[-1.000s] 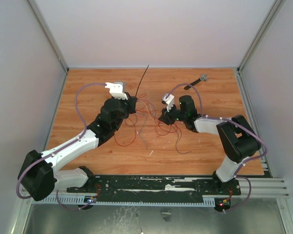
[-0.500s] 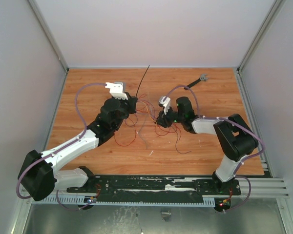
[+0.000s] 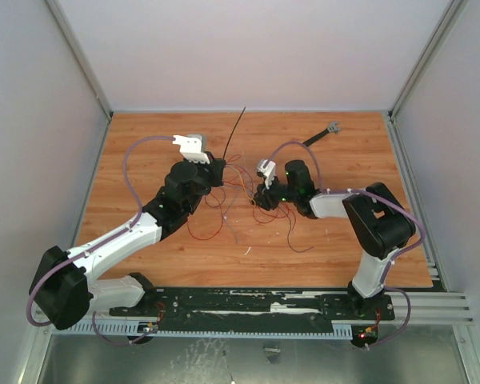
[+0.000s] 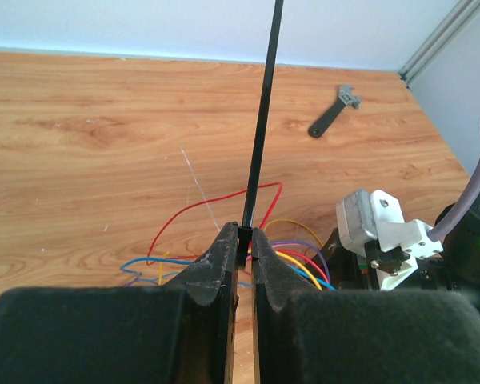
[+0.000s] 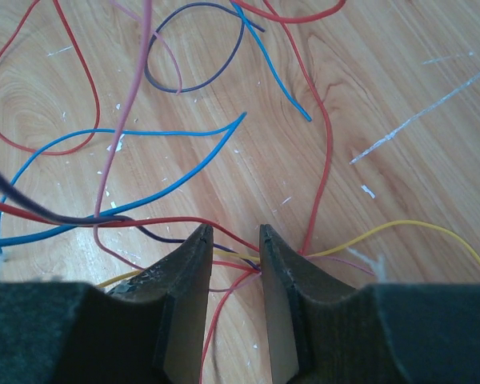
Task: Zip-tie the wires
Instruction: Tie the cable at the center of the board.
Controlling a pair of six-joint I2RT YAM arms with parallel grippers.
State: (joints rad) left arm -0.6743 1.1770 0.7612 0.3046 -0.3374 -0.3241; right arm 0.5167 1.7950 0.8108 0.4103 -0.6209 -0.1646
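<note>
The zip tie [image 4: 260,136] is a stiff black strip, and my left gripper [image 4: 245,240] is shut on its lower end. It sticks up and away from the jaws towards the back wall, seen as the zip tie [image 3: 234,132] in the top view. The wires [image 3: 242,182] lie in a loose tangle on the wooden table between my two grippers; red, blue, yellow and purple strands [image 4: 300,260] show just past the left fingers. My right gripper [image 5: 232,236] is low over the wires [image 5: 329,152], open, with a few strands crossing the gap between its jaws. In the top view the right gripper [image 3: 261,195] is just right of the left gripper [image 3: 218,172].
A short black tool with a grey head [image 3: 322,136] lies at the back right of the table [image 3: 144,144]. The white camera mount on the right wrist [image 4: 380,232] sits close to the right of my left fingers. Grey walls enclose the table on three sides.
My right arm has slid a little left over the wires, closer to the left gripper. The left arm and the zip tie have stayed still.
</note>
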